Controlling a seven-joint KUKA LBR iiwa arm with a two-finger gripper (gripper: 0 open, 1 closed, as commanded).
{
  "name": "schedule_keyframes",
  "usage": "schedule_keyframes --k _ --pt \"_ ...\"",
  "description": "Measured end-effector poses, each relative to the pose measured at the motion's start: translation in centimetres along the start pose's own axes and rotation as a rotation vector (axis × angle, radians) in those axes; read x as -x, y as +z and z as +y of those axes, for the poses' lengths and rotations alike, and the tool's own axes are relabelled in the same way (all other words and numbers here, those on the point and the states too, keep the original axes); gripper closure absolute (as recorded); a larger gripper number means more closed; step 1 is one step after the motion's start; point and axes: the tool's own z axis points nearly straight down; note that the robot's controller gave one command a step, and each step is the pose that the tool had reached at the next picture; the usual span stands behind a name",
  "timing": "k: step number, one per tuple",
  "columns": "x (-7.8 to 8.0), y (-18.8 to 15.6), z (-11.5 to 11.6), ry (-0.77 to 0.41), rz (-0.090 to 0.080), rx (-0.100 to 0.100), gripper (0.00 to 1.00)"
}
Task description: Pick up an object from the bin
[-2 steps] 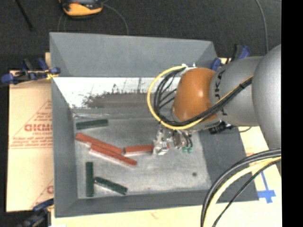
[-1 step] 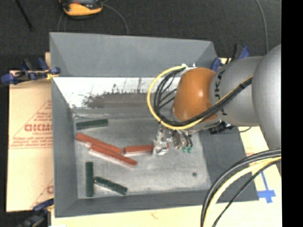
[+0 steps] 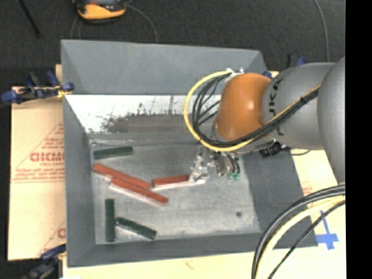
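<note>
Tool: low over the floor of the bin, right of centre, under the arm's orange cover. Whether it is open or closed cannot be told.

Nearest item: a short red stick, flat and straight, lying almost level across the middle of the floor. Its right end reaches the tip of the tool; contact or grip cannot be confirmed.

Other items: a long red stick slants down to the right, its lower end near the short stick's left end. A paler red stick lies just below it, roughly parallel. Three dark green sticks lie apart: one near the back left, one standing lengthwise at front left, and one just beside it, slanted.
</note>
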Motion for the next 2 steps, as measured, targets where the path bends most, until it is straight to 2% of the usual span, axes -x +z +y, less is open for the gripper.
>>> schedule_keyframes --k 1,2 --pt "0.1 -1.6 0.0 0.001 -0.003 -0.001 1.0" --pt "5.8 0.8 1.9 -0.254 -0.021 0.001 0.0"
